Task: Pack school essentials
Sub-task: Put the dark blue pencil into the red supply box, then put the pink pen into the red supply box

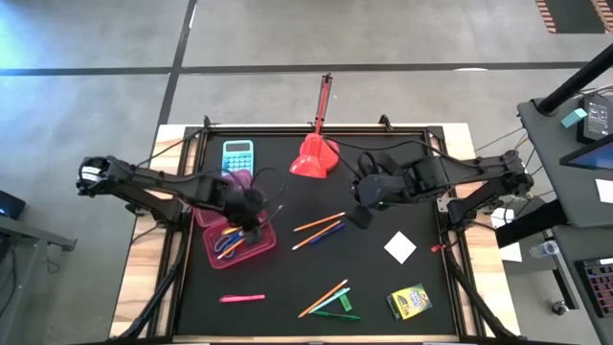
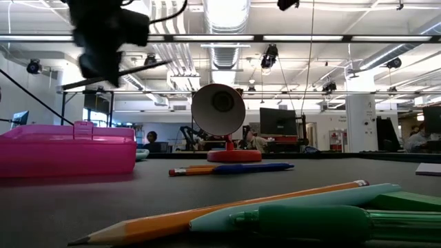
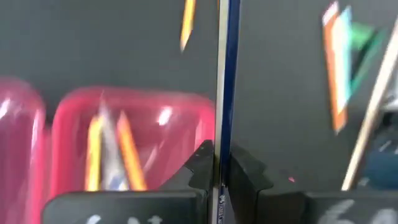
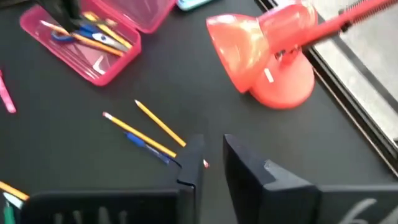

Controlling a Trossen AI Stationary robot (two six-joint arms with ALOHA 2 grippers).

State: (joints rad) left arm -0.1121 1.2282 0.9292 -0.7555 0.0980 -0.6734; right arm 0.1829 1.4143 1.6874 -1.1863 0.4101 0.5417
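My left gripper (image 1: 255, 217) hovers over the open pink pencil case (image 1: 241, 241) and is shut on a thin dark-blue pencil (image 3: 226, 74). The case lies flat on the table with blue-handled scissors (image 4: 65, 35) and pencils in it. My right gripper (image 4: 211, 158) hangs open above the table's middle, near two orange pencils and a blue pen (image 1: 319, 230). On the table lie a white square (image 1: 400, 247), a crayon box (image 1: 410, 300), a pink highlighter (image 1: 241, 298), and an orange pencil with green pens (image 1: 330, 302). My left gripper pinches the blue pencil's shaft (image 3: 224, 146) between its two fingers (image 3: 200, 163), coming from above and pointing down, with the fingers across the pencil. The pencil (image 2: 117, 74) is lifted clear, nearly level, and sticks out on both sides of the fingers above the case.
A red desk lamp (image 1: 314, 158) stands at the table's far middle, its long arm reaching beyond the far edge. A light-blue calculator (image 1: 238, 153) lies beyond the case's raised lid (image 1: 236, 182). Bare black mat lies between the case and the near-edge pens.
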